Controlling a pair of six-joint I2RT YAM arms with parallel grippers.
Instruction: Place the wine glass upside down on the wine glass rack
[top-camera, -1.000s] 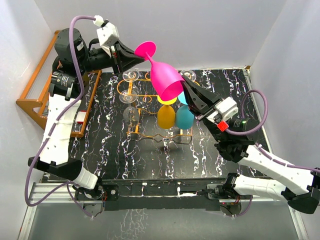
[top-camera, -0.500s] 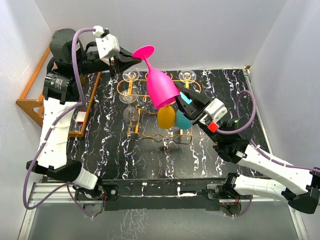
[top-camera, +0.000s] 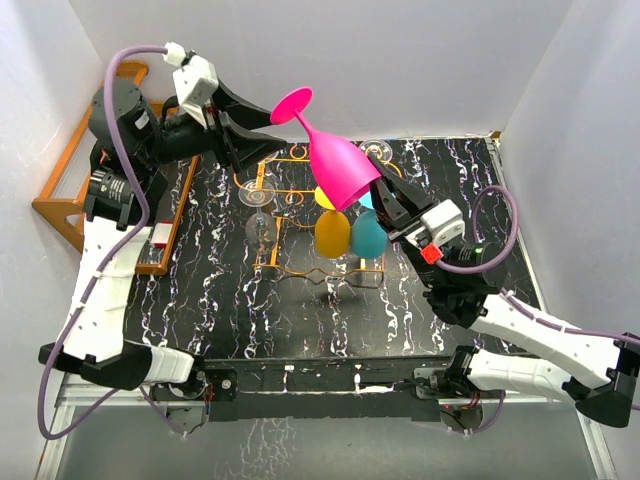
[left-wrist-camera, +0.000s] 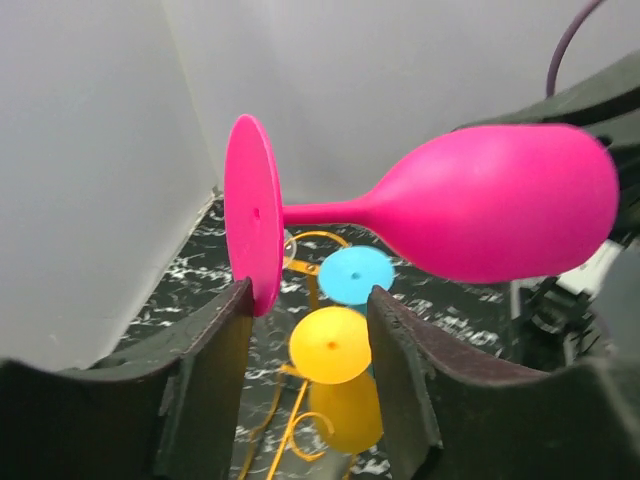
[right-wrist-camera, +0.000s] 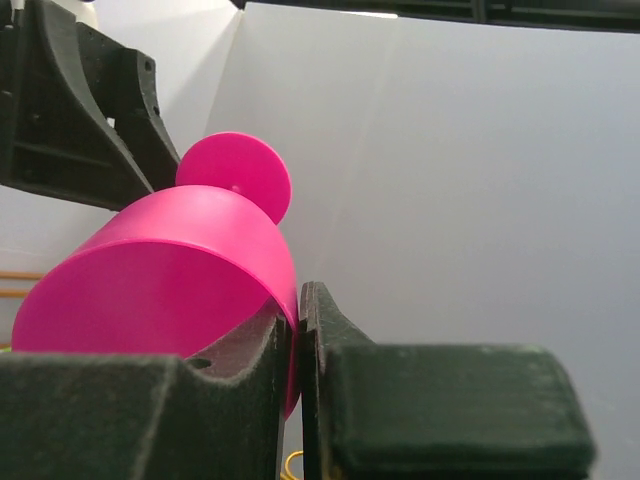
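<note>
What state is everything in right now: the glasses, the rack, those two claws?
pink wine glass: in the air, tilted, not racked
right gripper: shut on the pink wine glass's rim
left gripper: open, close to the glass's foot
wine glass rack: upright, partly filled
yellow glass: hung upside down on rack
blue glass: hung upside down on rack

We hold our left arm (top-camera: 105, 270) high at the far left, the left tool (left-wrist-camera: 312, 295) pointing right, jaws standing apart. Our right arm (top-camera: 530, 325) reaches from the near right toward the middle, the right tool (right-wrist-camera: 298, 300) pinched tight on the rim of the glass (right-wrist-camera: 170, 270).
</note>
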